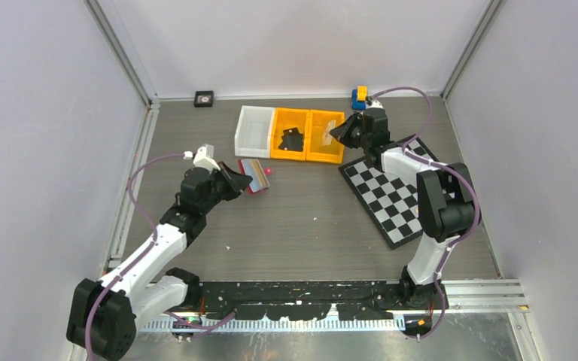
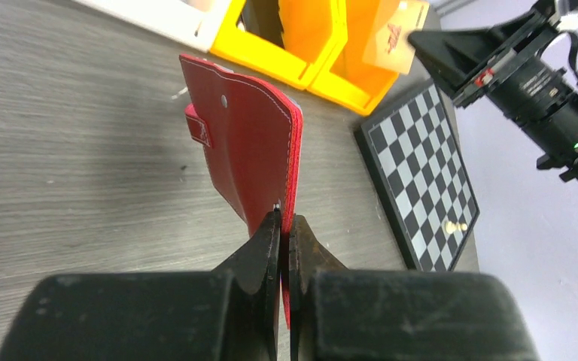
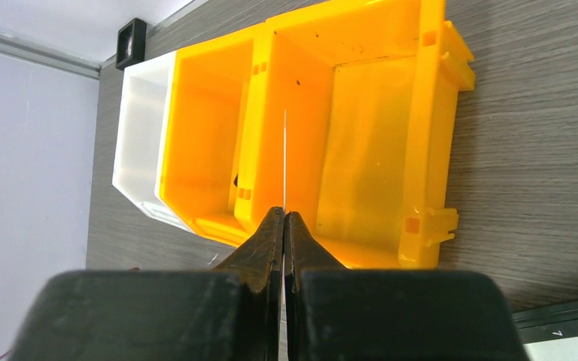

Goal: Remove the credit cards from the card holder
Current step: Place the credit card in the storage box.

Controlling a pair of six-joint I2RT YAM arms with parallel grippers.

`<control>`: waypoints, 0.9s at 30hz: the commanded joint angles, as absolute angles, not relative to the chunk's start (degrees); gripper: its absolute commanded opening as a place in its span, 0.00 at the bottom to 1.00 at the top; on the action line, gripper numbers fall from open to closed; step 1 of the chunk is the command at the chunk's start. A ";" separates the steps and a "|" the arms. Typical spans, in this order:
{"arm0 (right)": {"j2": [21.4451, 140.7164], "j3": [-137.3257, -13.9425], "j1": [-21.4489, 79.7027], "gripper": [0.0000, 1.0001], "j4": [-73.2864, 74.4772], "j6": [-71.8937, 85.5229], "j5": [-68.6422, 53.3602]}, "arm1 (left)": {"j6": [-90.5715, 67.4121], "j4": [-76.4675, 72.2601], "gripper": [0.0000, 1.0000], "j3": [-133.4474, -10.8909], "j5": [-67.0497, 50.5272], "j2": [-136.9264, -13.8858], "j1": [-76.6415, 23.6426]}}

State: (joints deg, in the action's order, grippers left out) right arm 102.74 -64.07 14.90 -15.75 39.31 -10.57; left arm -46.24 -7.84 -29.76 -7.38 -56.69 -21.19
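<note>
The red card holder [image 1: 254, 177] is held upright on edge well above the table, left of centre. My left gripper [image 1: 239, 180] is shut on its lower corner; in the left wrist view the card holder [image 2: 252, 158] rises from between my fingertips [image 2: 286, 226], snap tab facing left. My right gripper [image 1: 340, 129] is over the right yellow bin [image 1: 326, 154] and is shut on a tan credit card. That card is edge-on in the right wrist view [image 3: 284, 158] as a thin pale line, and its face shows in the left wrist view [image 2: 396, 36].
A white bin [image 1: 252, 129] and two yellow bins stand in a row at the back; the middle yellow bin [image 1: 284, 153] holds a black object [image 1: 292, 140]. A chequered board [image 1: 391, 195] lies at the right. A blue and yellow item [image 1: 359, 96] sits by the back wall.
</note>
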 commanded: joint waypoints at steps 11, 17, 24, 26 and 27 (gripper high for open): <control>111.49 -77.75 15.13 0.01 -8.13 33.87 -7.85 | -47.81 -5.27 0.00 -29.43 7.51 -49.03 -20.83; 111.18 -79.60 15.15 0.00 -4.96 32.44 -7.12 | -47.82 -5.97 0.00 -29.91 4.78 -50.13 -20.83; 108.75 -81.47 17.64 0.01 -3.00 31.13 -6.82 | -48.28 -3.09 0.00 -30.01 8.08 -47.60 -20.83; 107.73 -82.98 19.53 0.00 -1.79 30.63 -6.38 | -49.00 -1.37 0.00 -29.56 11.55 -45.40 -20.85; 107.87 -84.20 20.55 0.00 -0.97 30.72 -6.42 | -49.30 -0.93 0.00 -29.30 13.07 -44.41 -20.83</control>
State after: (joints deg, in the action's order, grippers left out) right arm 111.74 -79.40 16.62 -2.98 32.71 -7.40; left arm -47.97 -1.39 -29.39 6.44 -48.93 -21.19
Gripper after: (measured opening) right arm 0.044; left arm 0.029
